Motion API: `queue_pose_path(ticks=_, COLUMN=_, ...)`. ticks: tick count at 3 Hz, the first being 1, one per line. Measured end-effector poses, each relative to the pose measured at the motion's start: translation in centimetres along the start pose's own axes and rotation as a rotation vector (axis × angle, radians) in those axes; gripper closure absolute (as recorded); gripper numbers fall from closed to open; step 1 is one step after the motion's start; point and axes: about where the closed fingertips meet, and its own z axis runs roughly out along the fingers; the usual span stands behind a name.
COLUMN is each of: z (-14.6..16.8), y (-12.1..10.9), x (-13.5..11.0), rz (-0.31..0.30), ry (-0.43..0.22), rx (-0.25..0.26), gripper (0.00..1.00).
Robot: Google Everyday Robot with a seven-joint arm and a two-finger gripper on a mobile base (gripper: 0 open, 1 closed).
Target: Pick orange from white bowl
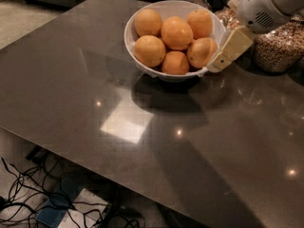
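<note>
A white bowl [142, 63] stands at the far middle of the dark table and holds several oranges. The nearest orange to the gripper [202, 52] lies at the bowl's right side; others lie beside it [176, 32] and at the front left [149, 51]. My gripper [216, 64], cream-coloured below a white arm [266, 4], comes in from the upper right. Its tip is at the bowl's right rim, next to the right-hand orange. It holds nothing that I can see.
A grain-filled glass jar [278, 46] stands right behind the gripper at the right, another [227, 17] behind the bowl. The dark glossy table [95, 94] ends at a near-left edge. Cables [28, 194] lie on the floor below.
</note>
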Motion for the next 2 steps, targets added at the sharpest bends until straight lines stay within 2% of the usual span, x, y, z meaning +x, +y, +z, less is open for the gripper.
queue_pose_path(ticks=1, z=0.0, y=0.0, x=0.0, rz=0.0, ry=0.0, rx=0.0, gripper=0.0)
queue_pose_path(ticks=2, z=1.3, y=-1.6, x=0.8, rz=0.048, ry=0.007, rx=0.052, gripper=0.0)
